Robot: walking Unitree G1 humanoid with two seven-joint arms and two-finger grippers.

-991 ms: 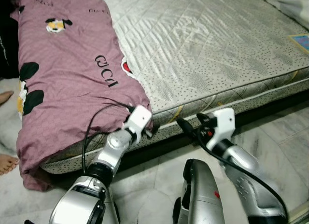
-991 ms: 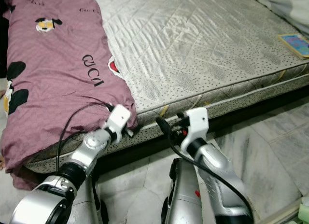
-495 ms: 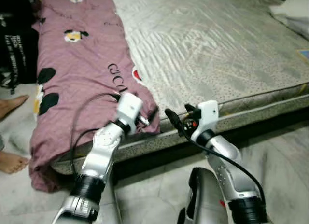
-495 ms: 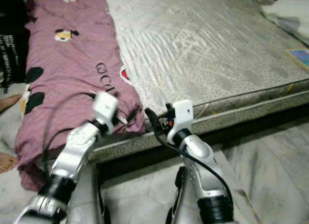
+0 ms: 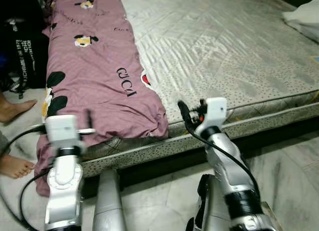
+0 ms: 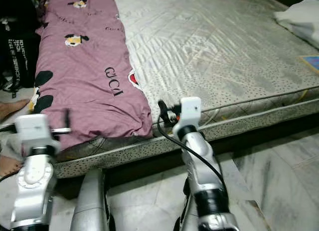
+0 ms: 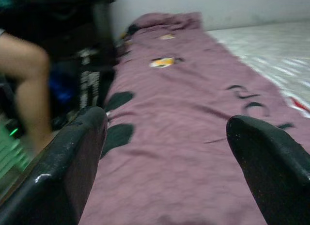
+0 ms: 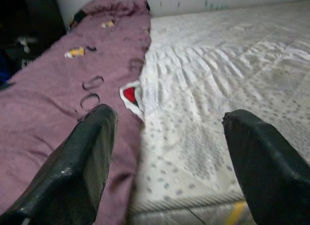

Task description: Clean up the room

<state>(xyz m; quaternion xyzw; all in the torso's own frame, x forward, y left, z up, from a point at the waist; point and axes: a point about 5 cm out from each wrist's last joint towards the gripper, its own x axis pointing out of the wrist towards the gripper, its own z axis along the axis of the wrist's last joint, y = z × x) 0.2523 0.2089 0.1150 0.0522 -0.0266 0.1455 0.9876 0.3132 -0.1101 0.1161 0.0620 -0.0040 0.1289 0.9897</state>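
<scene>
A purple blanket (image 5: pixel 99 76) with cartoon prints lies in a long strip down the left side of the grey mattress (image 5: pixel 234 57). Its near left end hangs over the mattress edge. My left gripper (image 5: pixel 62 117) is raised at that near left end, open, with its fingers (image 7: pixel 72 157) spread wide above the purple cloth and nothing between them. My right gripper (image 5: pixel 192 111) hovers at the mattress's front edge, just right of the blanket's near corner (image 5: pixel 159 127). It is open too, its fingers (image 8: pixel 82 162) framing the blanket's edge and bare mattress.
A person's bare feet (image 5: pixel 14 107) (image 5: pixel 12 165) stand on the floor left of the bed, next to a black bag (image 5: pixel 25 47). A white cloth (image 5: pixel 304 19) and a blue book (image 6: pixel 311 61) lie at the mattress's far right. Pale marble floor (image 5: pixel 294 166) runs along the front.
The camera has shifted. My left gripper has left the blanket's near corner and swung left to the hanging end, now open wide. My right gripper stays at the mattress's front edge.
</scene>
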